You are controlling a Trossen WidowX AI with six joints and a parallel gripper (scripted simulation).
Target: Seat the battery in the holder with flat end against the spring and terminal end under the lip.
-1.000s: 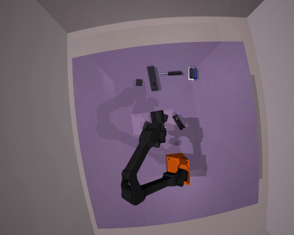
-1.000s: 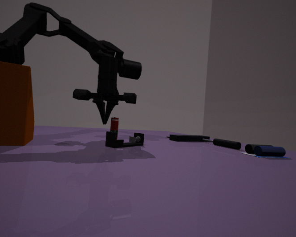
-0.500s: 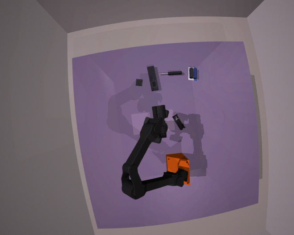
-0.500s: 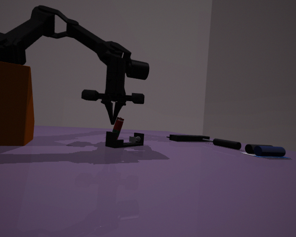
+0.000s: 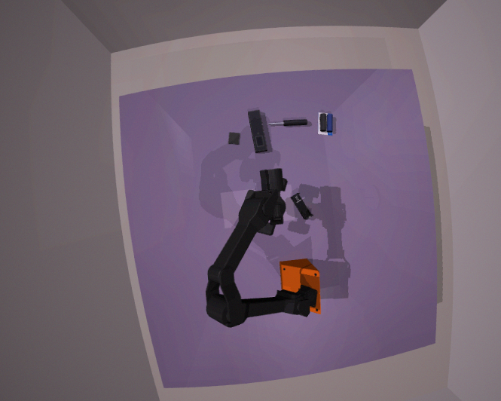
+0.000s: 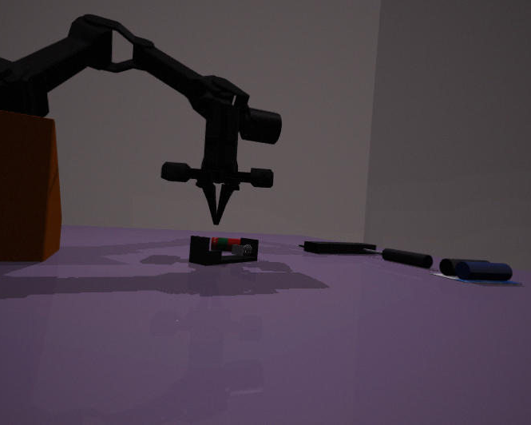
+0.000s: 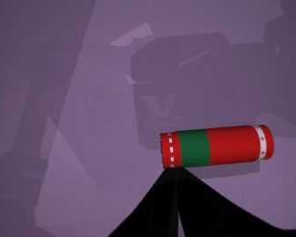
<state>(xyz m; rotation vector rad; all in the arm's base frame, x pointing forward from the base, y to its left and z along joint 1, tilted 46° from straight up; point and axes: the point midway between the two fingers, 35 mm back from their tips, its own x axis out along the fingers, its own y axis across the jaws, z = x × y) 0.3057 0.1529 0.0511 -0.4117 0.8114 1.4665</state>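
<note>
The red and green battery [image 6: 224,243] [image 7: 217,146] lies on its side. In the wrist view it rests on the bare purple mat [image 7: 79,134] with no holder around it. In the exterior view it shows just behind the black holder [image 6: 219,258] [image 5: 301,206], whose spring [image 6: 247,248] sits at the right end. My gripper [image 6: 216,222] [image 7: 174,175] is shut and empty. It hangs a short way above the battery's green end. In the top view the arm hides the battery and the fingers.
The orange base block [image 5: 300,280] [image 6: 18,182] stands at the left of the exterior view. At the back lie a flat black bar [image 5: 258,130] [image 6: 338,247], a black-handled tool [image 5: 294,122] [image 6: 406,257], a dark and a blue cylinder [image 5: 329,123] [image 6: 483,270] on a white card, and a small black cube [image 5: 233,138].
</note>
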